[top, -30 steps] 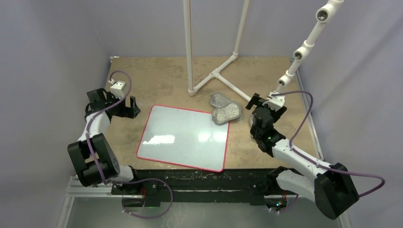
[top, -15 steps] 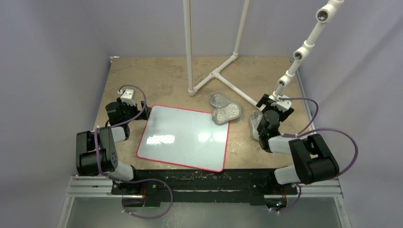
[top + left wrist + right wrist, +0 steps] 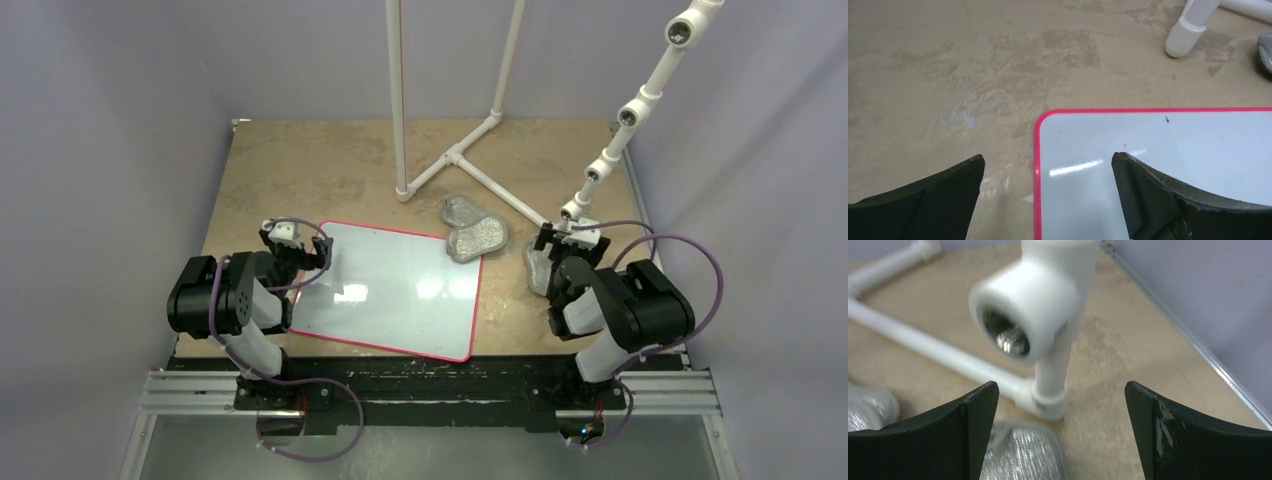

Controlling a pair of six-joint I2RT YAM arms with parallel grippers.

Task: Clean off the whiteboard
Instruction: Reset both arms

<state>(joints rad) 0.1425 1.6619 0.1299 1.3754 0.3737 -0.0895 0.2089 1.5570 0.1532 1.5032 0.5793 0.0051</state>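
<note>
Folding back toward their bases, the left tool [image 3: 1048,162] and right tool [image 3: 1062,390] now hang spread apart and empty, while the whiteboard [image 3: 400,295] lies flat on the surface [image 3: 330,165], apparently clean, so erasing looks finished.

Wide-spread claw [image 3: 1059,386] before white pipe fitting [image 3: 1034,305]

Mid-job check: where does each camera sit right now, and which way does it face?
Top external: fixed above and behind the bases, looking down on the whiteboard; both arms, left gripper and right gripper, show.
Left wrist: low, facing forward over the whiteboard's far-left corner toward a pipe foot; its open fingers show.
Right wrist: facing a pipe fitting close up, a silvery pad beneath; its open fingers show.
Shared: top and left wrist both show that red-rimmed corner.
</note>
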